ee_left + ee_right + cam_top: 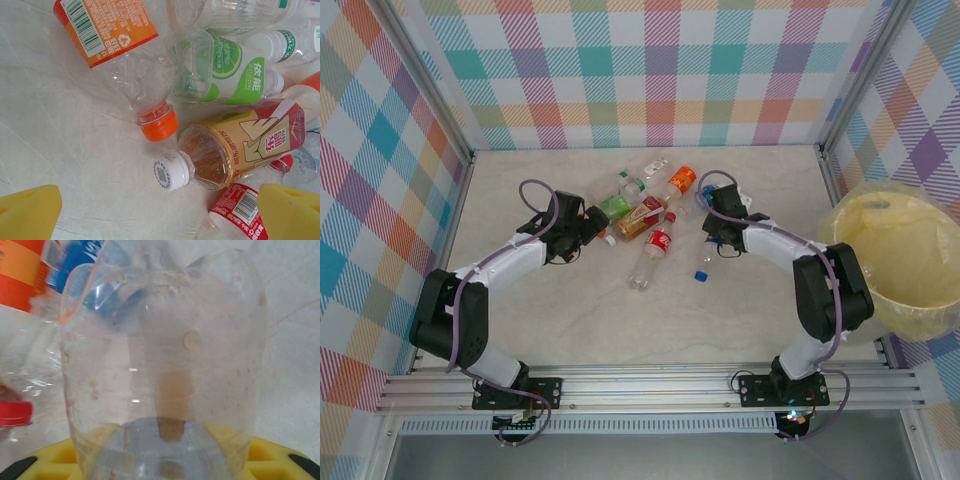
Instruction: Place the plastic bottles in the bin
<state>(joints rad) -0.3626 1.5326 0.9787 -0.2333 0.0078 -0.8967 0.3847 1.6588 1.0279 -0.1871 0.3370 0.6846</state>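
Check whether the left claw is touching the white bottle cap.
Apart. Left wrist view: the white cap lies between the open left claw's yellow pads, with bare table to the left of it.

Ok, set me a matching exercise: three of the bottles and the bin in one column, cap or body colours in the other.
Column A
1. orange-label bottle
2. tan-label bottle
3. red-label bottle
4. bin

Column B
a. white cap
b. pale yellow body
c. red cap
d. orange cap

Pairs: 1-d, 2-a, 3-c, 4-b
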